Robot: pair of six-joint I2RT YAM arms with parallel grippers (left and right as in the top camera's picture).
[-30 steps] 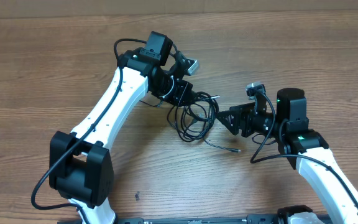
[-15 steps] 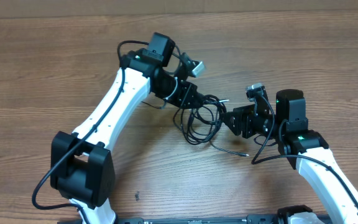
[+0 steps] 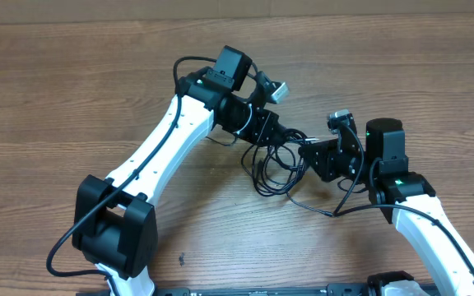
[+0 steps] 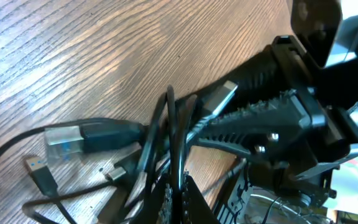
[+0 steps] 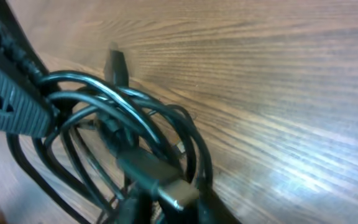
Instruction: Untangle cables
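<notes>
The cables (image 3: 271, 174) are thin black cords looped in a tangle at mid-table, between my two grippers. My left gripper (image 3: 280, 134) comes in from the upper left and is shut on one black strand (image 4: 169, 124), which runs up between its toothed pads (image 4: 166, 198). Silver USB plugs (image 4: 64, 140) hang in the air beside it. My right gripper (image 3: 303, 154) meets the tangle from the right. Its fingers are shut around a cord with a silver-tipped plug (image 5: 178, 191). The cable loops (image 5: 138, 118) bunch just ahead of it.
A loose cable end (image 3: 307, 205) trails toward the right arm's base. The two grippers are almost touching; the right gripper (image 4: 278, 118) fills the left wrist view. The wooden table (image 3: 72, 99) stretches out all around.
My left arm has moved right, dragging the tangle toward the right gripper. The right gripper's fingers have closed onto the cables; its arm has stayed nearly still.
</notes>
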